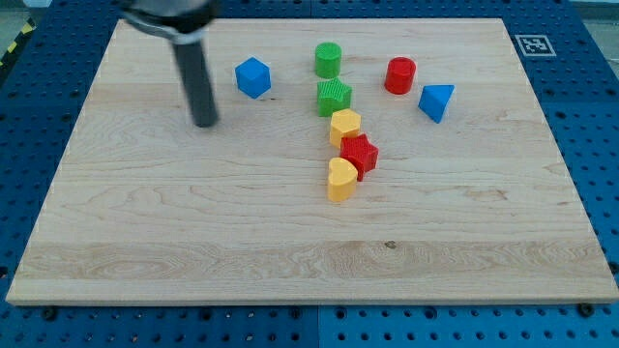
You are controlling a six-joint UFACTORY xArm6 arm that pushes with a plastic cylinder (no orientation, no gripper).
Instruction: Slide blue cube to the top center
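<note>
The arm has no hand to open or close, only a dark rod, and its tip (204, 124) rests on the desk (145, 251) toward the view's upper left, holding nothing. The blue cube (252, 77) sits near the tip, up and to the view's right of it, with a clear gap between them, so nothing is being pushed at this instant.

The cube lies near the top edge but left of the middle, so I judge the job mostly undone: it wants a shove toward the view's right.

That way is crowded. A green cylinder (328, 60) stands close to the top centre, with a green star-like block (334, 98) just below it. Further down run a yellow block (345, 126), a red star (359, 155) and a yellow heart (340, 179). A red cylinder (400, 75) and a blue wedge (436, 101) sit well apart at the right.
</note>
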